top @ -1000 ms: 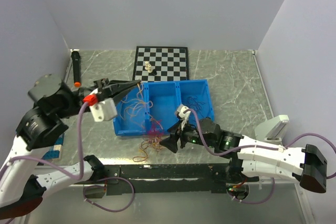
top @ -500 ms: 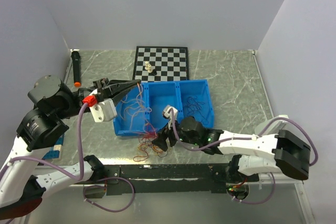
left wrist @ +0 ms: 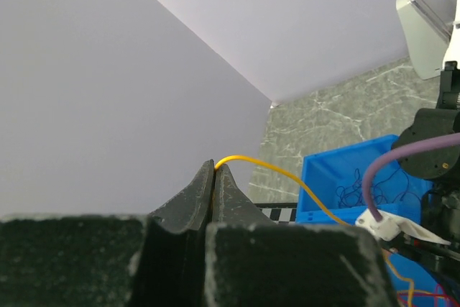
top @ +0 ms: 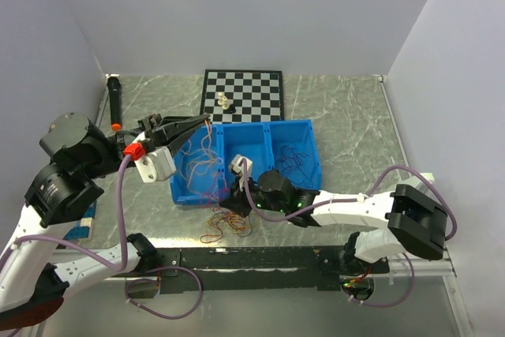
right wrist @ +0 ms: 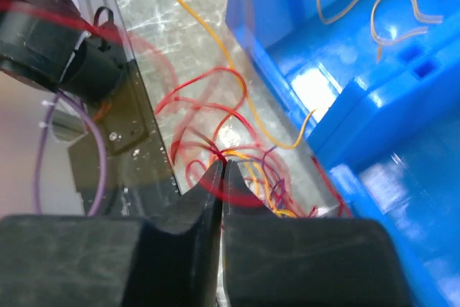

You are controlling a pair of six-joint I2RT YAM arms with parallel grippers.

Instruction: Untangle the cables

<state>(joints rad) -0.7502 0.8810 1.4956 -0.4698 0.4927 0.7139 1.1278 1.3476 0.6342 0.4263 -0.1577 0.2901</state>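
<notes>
Now, left gripper (left wrist: 216, 167): pinched on the thin yellow wire (left wrist: 277, 172), raised to draw it taut.
Right gripper (right wrist: 223, 168): pressed together on a red wire (right wrist: 228, 70) (probably anchoring the knot).
Tangle of coloured wires (top: 225, 222): lower centre, just before the blue plastic bin (top: 260, 125).

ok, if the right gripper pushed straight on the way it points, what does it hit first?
The cable tangle: the right gripper is shut with its tips in it. Beyond that, probably the table by the black rail, though depth is unclear.
</notes>
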